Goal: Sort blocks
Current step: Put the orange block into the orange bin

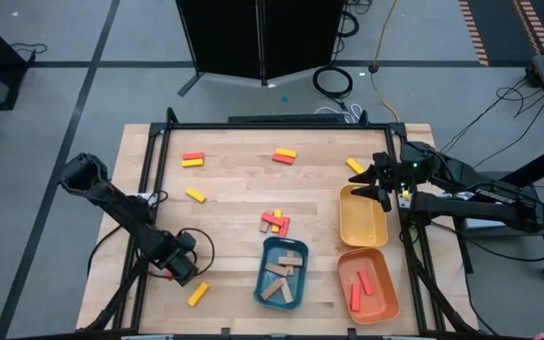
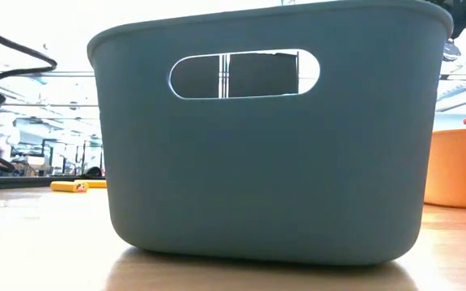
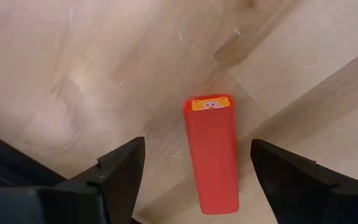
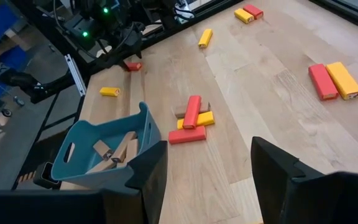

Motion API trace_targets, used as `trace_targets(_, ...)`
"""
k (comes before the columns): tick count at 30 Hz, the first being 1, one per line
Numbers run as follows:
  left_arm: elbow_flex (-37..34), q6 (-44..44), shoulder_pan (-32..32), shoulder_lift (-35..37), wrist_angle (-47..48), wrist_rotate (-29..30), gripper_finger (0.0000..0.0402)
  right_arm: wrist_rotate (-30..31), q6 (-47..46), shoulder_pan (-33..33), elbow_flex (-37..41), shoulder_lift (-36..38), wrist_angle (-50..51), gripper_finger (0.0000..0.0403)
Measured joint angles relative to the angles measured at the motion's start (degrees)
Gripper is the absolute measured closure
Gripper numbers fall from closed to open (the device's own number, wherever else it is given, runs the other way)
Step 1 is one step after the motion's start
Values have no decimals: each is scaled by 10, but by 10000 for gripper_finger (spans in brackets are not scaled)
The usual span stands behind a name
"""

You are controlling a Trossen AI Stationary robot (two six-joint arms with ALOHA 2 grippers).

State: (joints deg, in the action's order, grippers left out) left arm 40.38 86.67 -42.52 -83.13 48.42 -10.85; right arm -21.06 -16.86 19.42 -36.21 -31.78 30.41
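A red block (image 3: 211, 160) lies flat on the wooden table between the fingers of my left gripper (image 3: 197, 144), which points down over it near the table's front left (image 1: 173, 269). The gripper is open and its fingers stand on either side of the block's long sides, apart from it. A yellow block (image 1: 197, 294) lies just beside it. My right gripper (image 1: 382, 184) hangs open and holds nothing at the far end of the yellow tray (image 1: 362, 227). More red and yellow blocks (image 1: 275, 223) lie in a small heap at mid-table.
The blue tray (image 1: 281, 283) holds tan blocks and the orange tray (image 1: 371, 302) holds red ones. Loose blocks lie at the far left (image 1: 193, 160), far middle (image 1: 284, 155), far right (image 1: 355, 166) and left (image 1: 195, 195). Black frame rails (image 1: 159, 161) run along the table's edges.
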Motion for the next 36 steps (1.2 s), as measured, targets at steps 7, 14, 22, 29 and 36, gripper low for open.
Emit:
trace_targets(7,0,0,-1,-19,-23,4,146,0,0,0,0,0,0,245)
trace_targets(14,4,-15,-2,-57,-38,-17,150,0,6,0,0,0,2,245)
trace_targets(22,10,-37,-1,-45,-43,-21,256,0,6,0,0,0,4,245)
trace_targets(29,9,-47,12,-29,-35,-14,330,0,6,0,0,0,3,245)
trace_targets(36,38,-77,38,-27,-35,18,330,0,6,0,0,0,11,245)
